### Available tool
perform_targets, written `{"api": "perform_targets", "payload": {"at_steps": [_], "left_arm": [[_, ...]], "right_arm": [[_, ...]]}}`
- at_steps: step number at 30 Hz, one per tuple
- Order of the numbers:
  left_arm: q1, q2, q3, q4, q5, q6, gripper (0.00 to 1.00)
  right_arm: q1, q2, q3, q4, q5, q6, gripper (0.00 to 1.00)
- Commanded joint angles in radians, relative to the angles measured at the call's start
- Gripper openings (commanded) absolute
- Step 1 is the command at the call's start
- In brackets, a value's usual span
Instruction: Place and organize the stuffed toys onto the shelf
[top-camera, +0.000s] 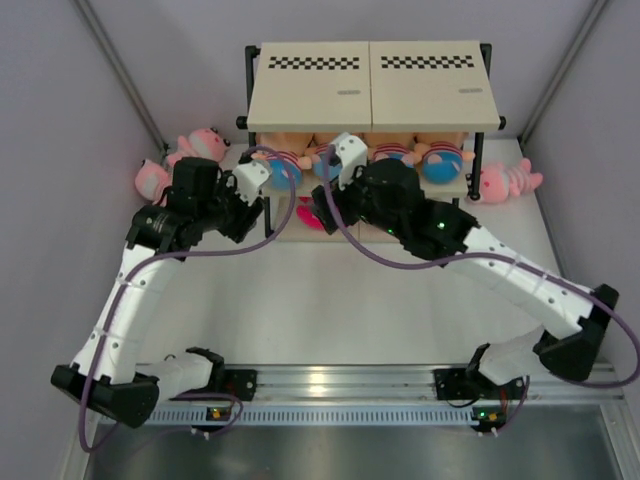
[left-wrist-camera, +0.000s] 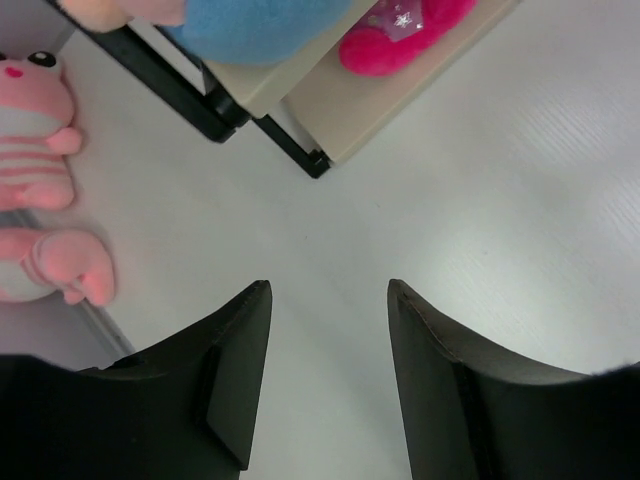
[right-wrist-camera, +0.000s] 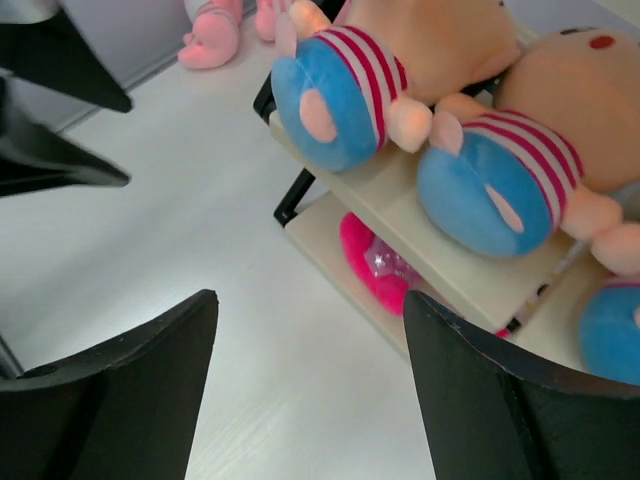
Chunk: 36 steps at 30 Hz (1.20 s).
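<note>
Plush throughout, so judged light, squashy and hard to damage. Likely to fold and sag under a pinch, with fuzzy cloth giving grip rather than slip. Best taken across the fattest part of the body, not by a limb or an ear, to avoid dangling and snagging on the posts of the shelf (top-camera: 370, 85).

Left claw (left-wrist-camera: 328, 292) spread apart, nothing between the fingers, hovering over the bench (left-wrist-camera: 480, 200) just off the shelf's near left corner. Right claw (right-wrist-camera: 310, 300) likewise parted and empty, facing the front of the shelf.

Dolls (right-wrist-camera: 335, 95) in red-striped shirts lying in a row on the middle board, blue bottoms poking out over the front edge. Magenta toy (right-wrist-camera: 375, 265) on the lowest board, beneath them.

Pink striped animals (top-camera: 205, 145) not yet shelved: two on the bench by the left wall, beside the left posts and near the left claw. Another pink striped animal (top-camera: 505, 182) on the bench at the right end of the shelf.

Probably next for the left arm: the nearer animal, gripped round the striped belly, with fingers opened wide enough to take in the soft bulk. Risk judged small, mainly a toy flopping out of a shallow pinch or dragging its neighbour along.
</note>
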Motion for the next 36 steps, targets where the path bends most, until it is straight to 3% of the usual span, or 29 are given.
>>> {"api": "perform_targets", "payload": {"at_steps": [1,10,14,20,24,31,36], "left_arm": [[-0.010,0.041,-0.006,0.110,0.091,0.015,0.56],[-0.140,0.155,-0.053,0.342,-0.090,0.006,0.56],[-0.149,0.173,-0.093,0.482,-0.186,-0.005,0.56],[-0.151,0.215,-0.098,0.540,-0.207,-0.005,0.56],[-0.149,0.236,-0.081,0.539,-0.211,-0.008,0.57],[-0.149,0.244,-0.061,0.539,-0.208,-0.008,0.59],[-0.151,0.158,-0.113,0.488,-0.057,0.030,0.61]], "right_arm": [[0.003,-0.198,-0.057,-0.105,0.008,0.037,0.75],[-0.104,-0.505,-0.225,-0.286,0.251,0.122,0.78],[-0.184,-0.571,-0.255,-0.343,0.342,0.147,0.78],[-0.330,-0.626,-0.280,-0.397,0.383,0.179,0.78],[-0.449,-0.651,-0.301,-0.392,0.361,0.184,0.79],[-0.640,-0.620,-0.347,-0.378,0.183,0.182,0.79],[-0.767,-0.649,-0.355,-0.355,0.101,0.196,0.79]]}}
